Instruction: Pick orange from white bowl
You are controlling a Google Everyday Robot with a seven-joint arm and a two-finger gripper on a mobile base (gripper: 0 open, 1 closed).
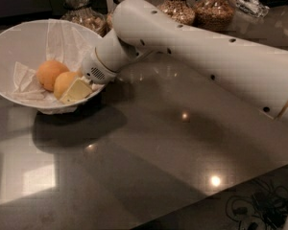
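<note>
The white bowl (19,42) stands at the left on the dark table, lined with crumpled white napkins. Two round fruits lie in it side by side. The paler yellow-orange orange (63,82) is on the right and a deeper reddish-orange fruit (49,74) touches it on the left. My gripper (73,91) reaches over the bowl's right rim and sits against the paler orange, covering its right side. The white arm (192,51) comes in from the right.
Several glass jars of grains (212,8) stand along the back edge, some just behind the bowl and arm. A crumpled clear wrapper (249,4) lies at the back right. The table's front edge runs diagonally at the lower right, with cables (259,207) on the floor below.
</note>
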